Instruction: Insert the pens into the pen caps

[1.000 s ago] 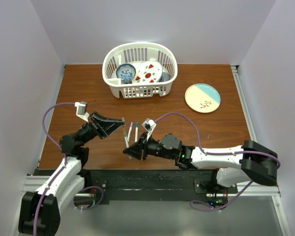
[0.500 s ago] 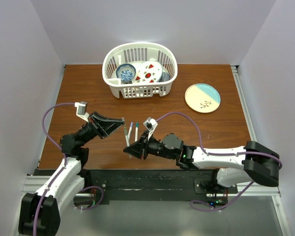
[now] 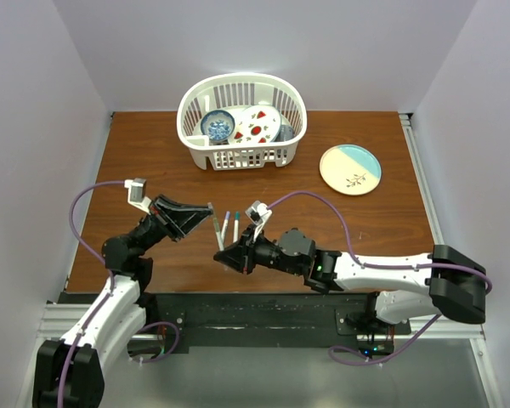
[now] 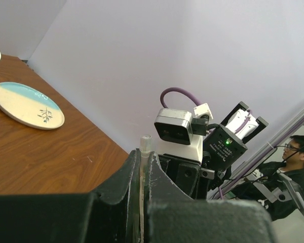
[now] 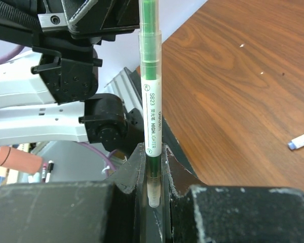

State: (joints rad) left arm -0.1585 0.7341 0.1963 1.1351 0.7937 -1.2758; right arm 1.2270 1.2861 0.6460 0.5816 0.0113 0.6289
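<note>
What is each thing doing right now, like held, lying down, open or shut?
Left tool, shut on a clear-tipped stick.
Right tool, shut on a green pen.
Loose pens, two lying flat on the table.
Plate, flat on the table, nothing on it.
Basket, upright, dishes inside.

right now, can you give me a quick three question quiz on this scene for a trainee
1. True or false: the right gripper is shut on a green pen.
2. How many loose pens lie on the table between the two arms? A one, B two, C four.
3. Short answer: is the left gripper open or shut, and on what?
Key: 1 true. 2 B. 3 shut, on a slim clear tube.
</note>
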